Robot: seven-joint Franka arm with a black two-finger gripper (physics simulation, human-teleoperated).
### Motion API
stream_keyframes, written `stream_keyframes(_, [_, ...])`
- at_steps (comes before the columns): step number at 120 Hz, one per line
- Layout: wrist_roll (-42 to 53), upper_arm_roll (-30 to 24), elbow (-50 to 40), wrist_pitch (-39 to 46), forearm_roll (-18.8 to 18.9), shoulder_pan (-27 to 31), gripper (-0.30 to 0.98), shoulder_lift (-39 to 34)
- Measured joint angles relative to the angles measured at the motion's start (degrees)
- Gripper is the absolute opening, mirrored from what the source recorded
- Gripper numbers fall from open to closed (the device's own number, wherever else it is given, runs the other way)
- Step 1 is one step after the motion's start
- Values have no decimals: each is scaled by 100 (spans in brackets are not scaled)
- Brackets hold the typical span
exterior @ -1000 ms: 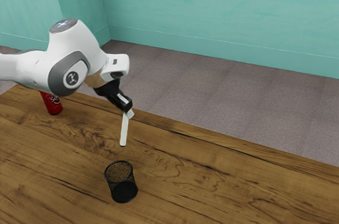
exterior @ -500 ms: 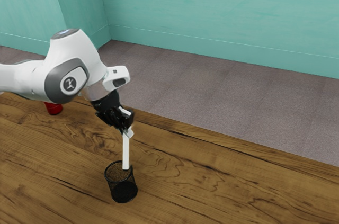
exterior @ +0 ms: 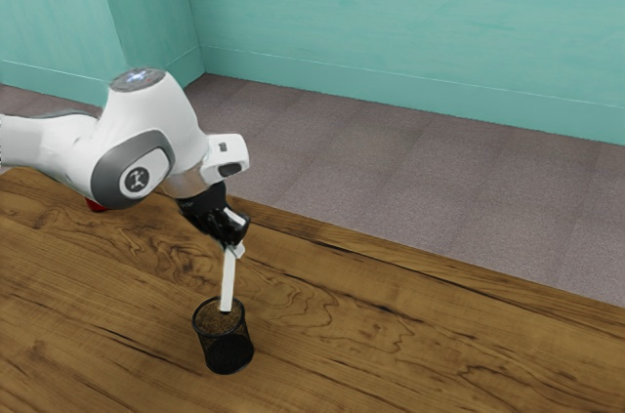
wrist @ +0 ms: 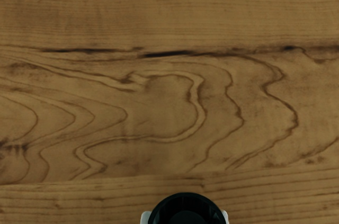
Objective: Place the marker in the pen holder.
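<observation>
1 red item [exterior: 96,205] on the wooden table [exterior: 391,354], exterior view's left, mostly hidden, type unclear from what shows. Tabletop brown, dark streaks, looped grain; wrist view has the same loops beside a long dark crack [wrist: 169,54]. Beyond the table: gray-brown floor [exterior: 410,174], then teal walls [exterior: 391,22], 1 corner toward exterior view's left, baseboard [exterior: 391,96] same teal.

the wooden table [exterior: 391,335] bears a pen holder [exterior: 228,351] and something red [exterior: 96,205].

No readable text or labels
</observation>
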Motion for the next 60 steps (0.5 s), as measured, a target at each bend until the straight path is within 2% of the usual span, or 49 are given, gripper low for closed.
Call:
stream_keyframes(52, [-294,-226,-312,360,110,-11,-9,-22])
stream_keyframes(60, [-290,-275,-320,370,95,-14,3,-35])
